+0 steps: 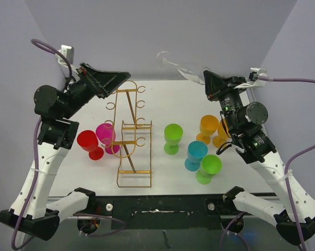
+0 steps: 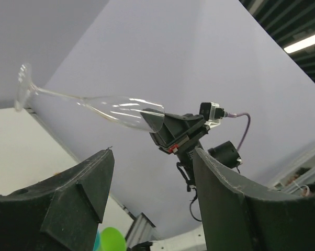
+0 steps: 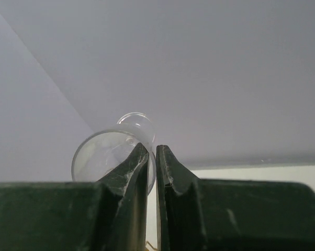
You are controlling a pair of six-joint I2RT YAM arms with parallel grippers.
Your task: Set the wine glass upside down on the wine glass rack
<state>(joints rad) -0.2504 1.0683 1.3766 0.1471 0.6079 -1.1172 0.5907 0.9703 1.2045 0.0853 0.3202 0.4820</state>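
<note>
Wine glass (image 1: 184,66) and rack (image 1: 127,142) are well apart, the glass up in the air and the rack on the table (image 1: 168,99). Nearest the near edge sits the rack's rectangular base, left of the middle, with a light green goblet (image 1: 211,166) and a blue goblet (image 1: 196,152) just beside each other toward the right side. Farther in, a red goblet (image 1: 88,142) and a magenta goblet (image 1: 106,135) stand close together just left of the rack. A green goblet (image 1: 173,135) stands to its right, and an orange goblet (image 1: 209,125) is beyond that, with another orange one partly hidden behind the right arm. The gold wire rack stands upright, its small ring hooks empty. Close by its rounded top is the left gripper (image 1: 117,85), jaws spread wide with nothing between them; whether it touches the wire cannot be told. Farthest off, above the far edge toward the right corner, the right gripper (image 1: 206,77) has its jaws clenched on the bowl wall at the rim, one finger inside and one outside. The clear glass lies roughly level, its stem and foot pointing away from the gripper toward the left.
</note>
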